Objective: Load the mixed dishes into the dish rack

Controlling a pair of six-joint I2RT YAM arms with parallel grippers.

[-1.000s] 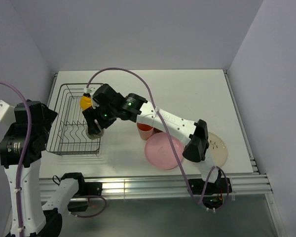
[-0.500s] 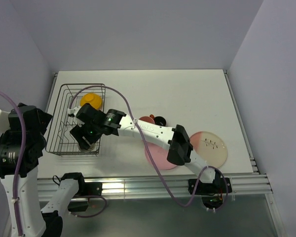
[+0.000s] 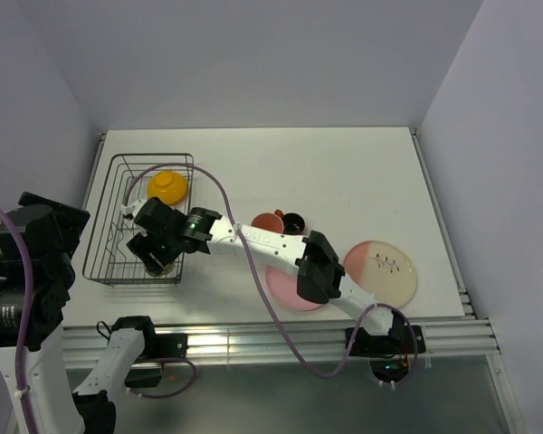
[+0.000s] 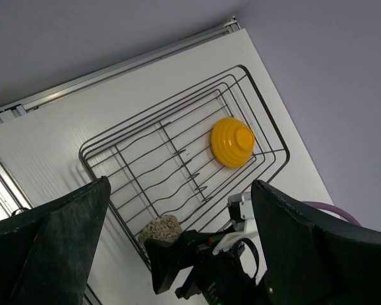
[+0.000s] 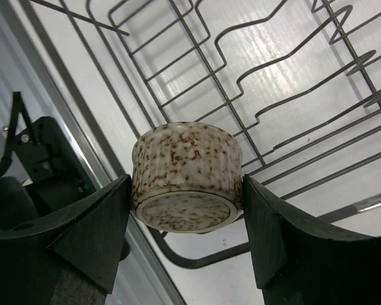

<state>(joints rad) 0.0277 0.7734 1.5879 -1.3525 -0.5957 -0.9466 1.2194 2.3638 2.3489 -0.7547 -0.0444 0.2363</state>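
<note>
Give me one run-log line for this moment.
right jaws: shut on speckled cup at rack near edge | left jaws: open | bowl: upside down in rack

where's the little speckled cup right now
Top view: the small speckled beige cup is on the left, clamped in the right pincer at the near edge of the dish rack, the orange-yellow bowl at its far end.

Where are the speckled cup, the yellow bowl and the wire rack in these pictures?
speckled cup [image 5: 186, 168]: right wrist view, on its side wall.
yellow bowl [image 4: 233, 141]: left wrist view, on the middle of its upturned underside.
wire rack [image 3: 113, 273]: top external view, on its near wall.
</note>
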